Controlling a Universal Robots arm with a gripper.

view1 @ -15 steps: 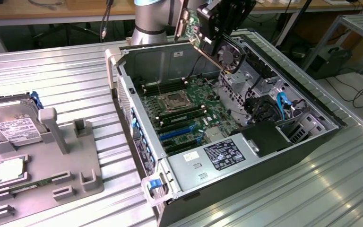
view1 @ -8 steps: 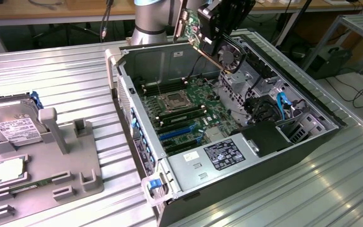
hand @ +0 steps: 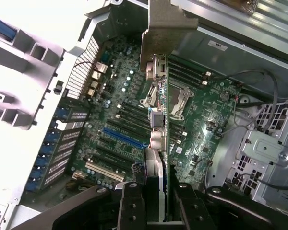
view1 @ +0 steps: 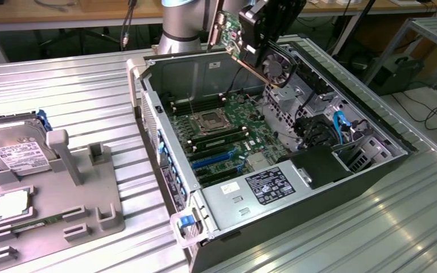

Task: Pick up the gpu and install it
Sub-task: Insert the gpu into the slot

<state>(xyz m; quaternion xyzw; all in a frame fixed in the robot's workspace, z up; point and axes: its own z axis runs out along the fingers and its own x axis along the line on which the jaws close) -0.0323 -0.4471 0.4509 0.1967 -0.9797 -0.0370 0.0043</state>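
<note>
My gripper (view1: pixel 273 20) is shut on the gpu (view1: pixel 258 45) and holds it in the air above the back of the open computer case (view1: pixel 165 142). The gpu is a green card with a black round fan (view1: pixel 277 65), hanging tilted over the motherboard (view1: pixel 226 131). In the wrist view the gpu (hand: pixel 157 120) runs edge-on away from my gripper (hand: pixel 158 208), its silver end bracket (hand: pixel 165 24) at the far end. The fingers (hand: pixel 130 206) clamp the card from both sides. The blue slot (hand: pixel 125 137) lies on the motherboard (hand: pixel 206 110) beside the card's line and apart from it.
A grey fixture (view1: pixel 59 193) at the exterior view's left carries a hard drive (view1: pixel 17 151) and a CPU (view1: pixel 9 205). Inside the case sit a power supply (view1: pixel 268 187), drive cages (view1: pixel 332 136) and loose cables (hand: pixel 259 91). The case walls stand close around the motherboard.
</note>
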